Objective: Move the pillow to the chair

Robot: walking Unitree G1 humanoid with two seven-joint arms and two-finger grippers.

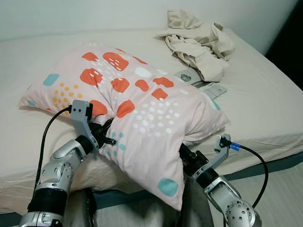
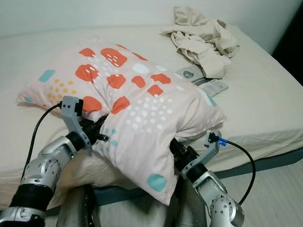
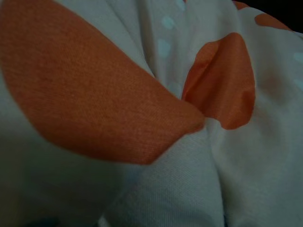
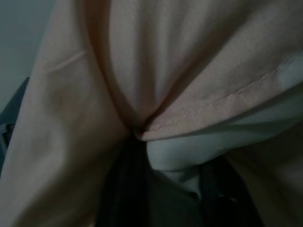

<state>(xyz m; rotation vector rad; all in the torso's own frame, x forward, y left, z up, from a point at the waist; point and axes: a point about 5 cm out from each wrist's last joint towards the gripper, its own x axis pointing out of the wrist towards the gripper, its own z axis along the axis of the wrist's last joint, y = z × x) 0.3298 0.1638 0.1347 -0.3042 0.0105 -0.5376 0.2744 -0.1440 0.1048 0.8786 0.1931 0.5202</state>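
One soft pillow (image 1: 136,113) pinched between two grippers at the bed (image 1: 271,107) edge.
Left gripper (image 1: 107,137) and right gripper (image 1: 182,155) each clench bunched, spotted pink cotton; one crumpled beige cloth (image 1: 201,43) lies well beyond.

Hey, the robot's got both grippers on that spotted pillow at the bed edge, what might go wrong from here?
The left gripper and right gripper each pinch only bunched cover fabric, so the pillow may sag or slip out when lifted. Its near corner hangs off the bed between the arms and could snag. It also overlaps the grey item, which might be dragged along.
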